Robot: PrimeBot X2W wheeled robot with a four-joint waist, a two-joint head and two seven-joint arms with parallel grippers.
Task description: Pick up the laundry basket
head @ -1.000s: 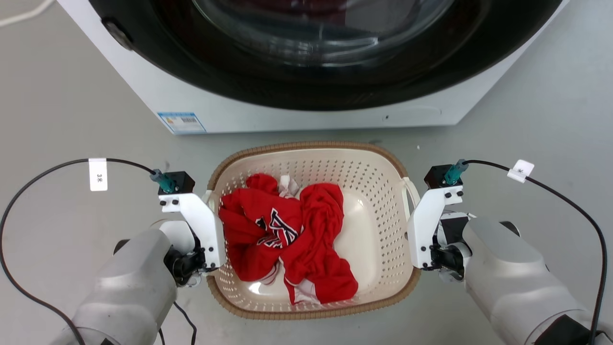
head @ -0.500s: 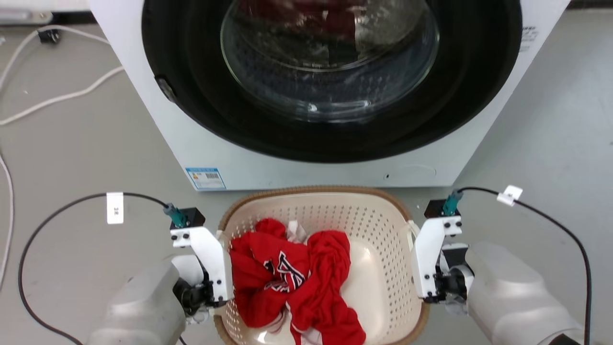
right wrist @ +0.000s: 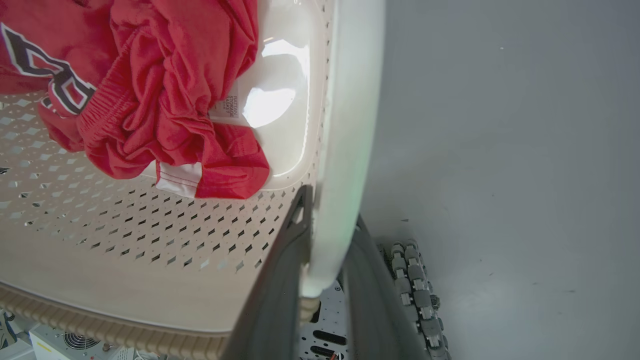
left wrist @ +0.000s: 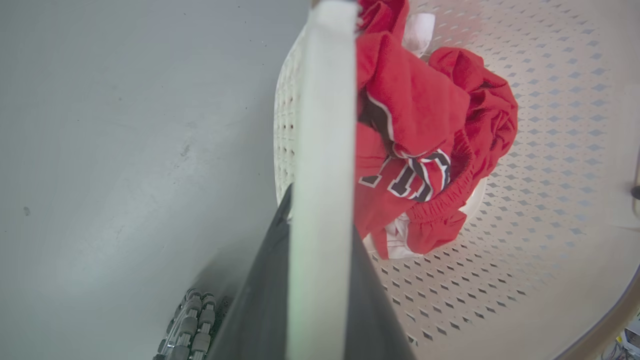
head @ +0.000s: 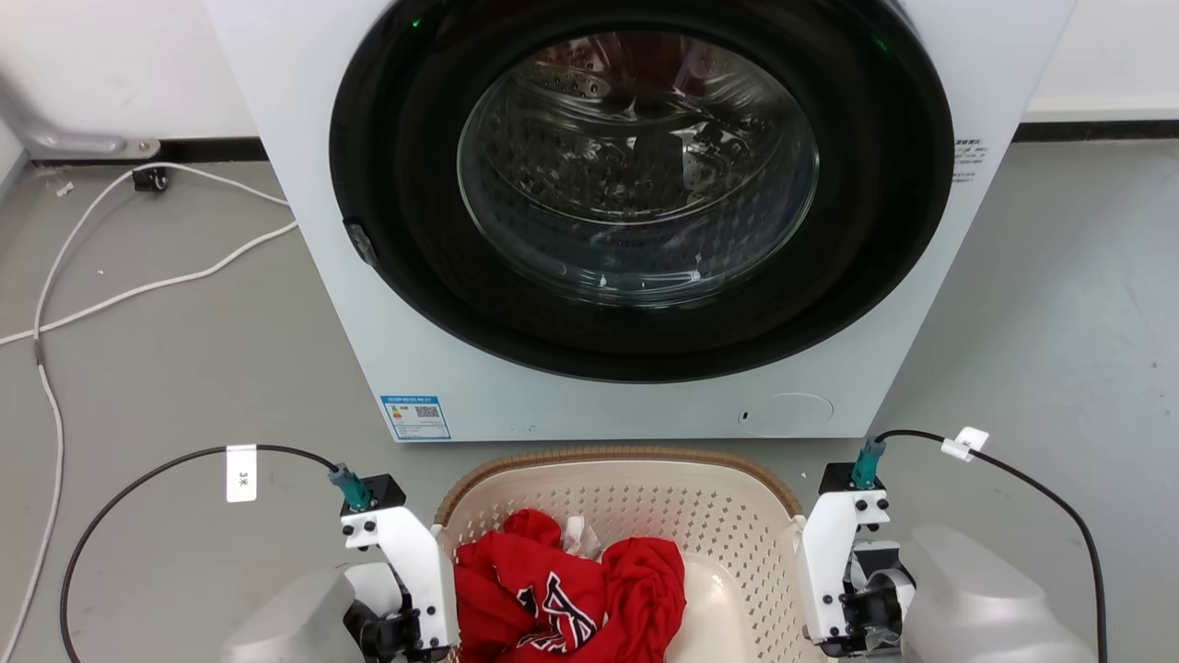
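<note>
The laundry basket point(head: 619, 457), cream with perforated walls and a brown woven-look rim, sits at the bottom of the head view in front of the washing machine. Red clothes point(head: 571, 599) lie inside it. My left gripper point(left wrist: 320, 220) is shut on the basket's white left handle point(left wrist: 325, 100), with one dark finger on each side of it. My right gripper point(right wrist: 331, 210) is shut on the white right handle point(right wrist: 352, 100) in the same way. In the head view both wrists flank the basket, left wrist point(head: 405, 571) and right wrist point(head: 834, 571). The basket's near half is cut off by the frame's bottom edge.
A white front-loading washing machine point(head: 461, 387) with a round dark door point(head: 636, 203) stands right behind the basket. White cables point(head: 138, 285) lie on the grey floor at the left. Black cables loop from both wrists. Open floor lies to the right.
The whole head view has shifted: the washer door now shows almost in full and the basket and wrists sit lower in frame. Both grippers keep the same hold on the handles.
</note>
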